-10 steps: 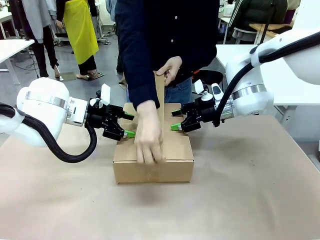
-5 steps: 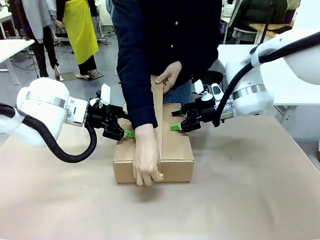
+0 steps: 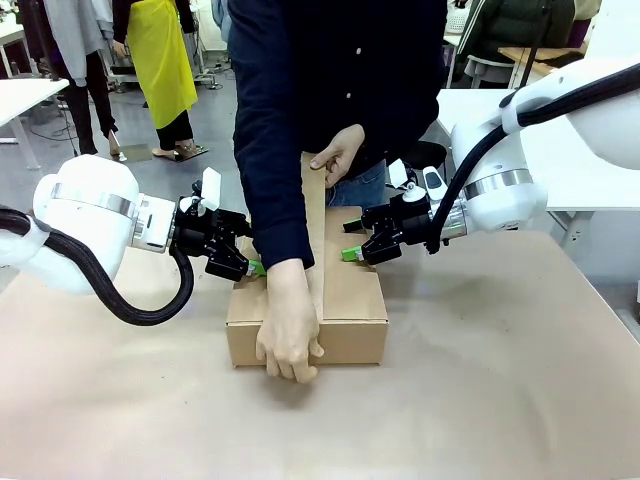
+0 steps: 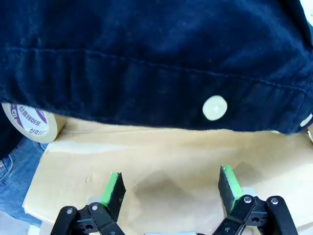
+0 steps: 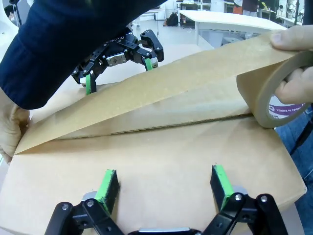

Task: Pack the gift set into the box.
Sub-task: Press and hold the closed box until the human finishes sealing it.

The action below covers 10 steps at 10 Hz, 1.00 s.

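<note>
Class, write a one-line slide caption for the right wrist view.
A person stretches brown tape from a roll over the closed box, the right hand open above it.

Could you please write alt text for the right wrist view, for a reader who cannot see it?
A person pulls a strip of brown tape from a tape roll over the closed top of the box, along its centre seam. The open right gripper rests on the box's near flap; the left gripper sits across the box.
</note>
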{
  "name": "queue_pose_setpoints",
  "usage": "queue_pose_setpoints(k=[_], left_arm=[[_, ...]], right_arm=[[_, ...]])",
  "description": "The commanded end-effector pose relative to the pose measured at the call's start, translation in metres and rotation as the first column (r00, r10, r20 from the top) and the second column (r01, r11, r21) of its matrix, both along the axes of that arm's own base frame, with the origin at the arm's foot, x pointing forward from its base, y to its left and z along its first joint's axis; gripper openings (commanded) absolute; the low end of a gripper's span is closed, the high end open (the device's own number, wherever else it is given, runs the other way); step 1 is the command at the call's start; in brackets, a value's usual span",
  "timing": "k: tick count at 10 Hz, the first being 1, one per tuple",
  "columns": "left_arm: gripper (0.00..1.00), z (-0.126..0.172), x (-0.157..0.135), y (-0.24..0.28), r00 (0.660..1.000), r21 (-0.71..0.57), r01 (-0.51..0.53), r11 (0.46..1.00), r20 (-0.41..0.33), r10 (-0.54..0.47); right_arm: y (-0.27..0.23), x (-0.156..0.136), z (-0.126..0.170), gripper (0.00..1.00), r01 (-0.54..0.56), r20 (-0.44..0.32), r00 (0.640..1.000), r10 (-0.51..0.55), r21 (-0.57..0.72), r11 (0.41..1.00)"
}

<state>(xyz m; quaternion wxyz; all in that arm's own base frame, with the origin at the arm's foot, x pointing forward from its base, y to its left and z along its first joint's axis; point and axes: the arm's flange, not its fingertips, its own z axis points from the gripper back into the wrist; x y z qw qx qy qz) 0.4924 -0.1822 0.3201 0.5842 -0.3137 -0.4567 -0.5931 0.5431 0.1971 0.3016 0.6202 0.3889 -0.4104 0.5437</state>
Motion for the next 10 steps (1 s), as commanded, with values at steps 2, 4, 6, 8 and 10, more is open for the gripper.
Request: queue_pose_setpoints(k=[2,4,6,8,10], left_arm=[[1.00,-0.0022,-0.0010,-0.0001,1.000,0.006,0.007,1.000,0.007,-0.007],[1.00,-0.0022,-0.0010,-0.0001,1.000,0.006,0.007,1.000,0.007,-0.007],[1.00,-0.0022,-0.0010,-0.0001,1.000,0.006,0.007,1.000,0.007,-0.007],[1.00,-0.0022,-0.0010,-0.0001,1.000,0.006,0.007,1.000,0.007,-0.007],[1.00,-0.0022,-0.0010,-0.0001,1.000,0.006,0.007,1.000,0.007,-0.007]], right_arm=[[0.0023,-0.0011,-0.0025,1.00,0.000,0.002,1.000,0.000,-0.008,1.000],[0.0023,-0.0011,-0.0025,1.00,0.000,0.002,1.000,0.000,-0.008,1.000],[0.0023,-0.0011,-0.0025,1.00,0.000,0.002,1.000,0.000,-0.008,1.000],[0.0023,-0.0011,-0.0025,1.00,0.000,0.002,1.000,0.000,-0.008,1.000],[0.0023,-0.0011,-0.0025,1.00,0.000,0.002,1.000,0.000,-0.008,1.000]])
